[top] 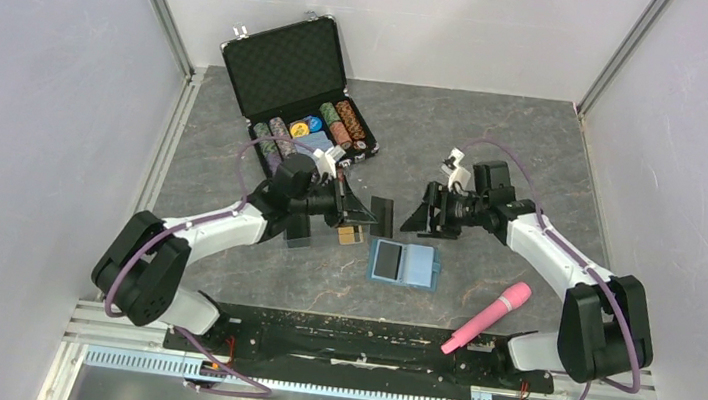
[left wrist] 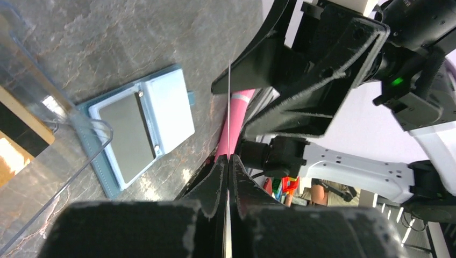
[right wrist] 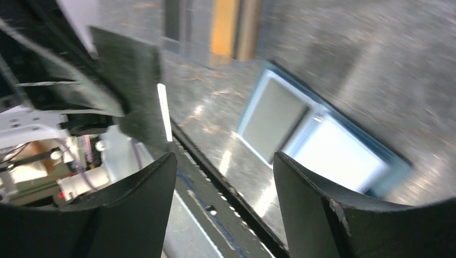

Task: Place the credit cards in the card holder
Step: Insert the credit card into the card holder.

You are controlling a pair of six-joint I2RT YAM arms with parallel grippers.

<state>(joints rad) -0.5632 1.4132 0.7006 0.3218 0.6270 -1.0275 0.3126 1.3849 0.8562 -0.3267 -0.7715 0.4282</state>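
- The left claw (left wrist: 228,161) is clenched on a dark credit card (right wrist: 137,97), held on edge above the tabletop (top: 536,160).
- The right claw (right wrist: 225,159) is released and holds nothing. It faces that card from just beside it.
- The card holder (top: 403,263) lies open on the tabletop, below and between the claws.
- A gold-orange card (top: 350,236) lies near the holder's left, seemingly inside a clear box (left wrist: 64,102).

Left hand (left wrist: 228,161) pinched shut, right hand (right wrist: 225,161) spread open, facing each other
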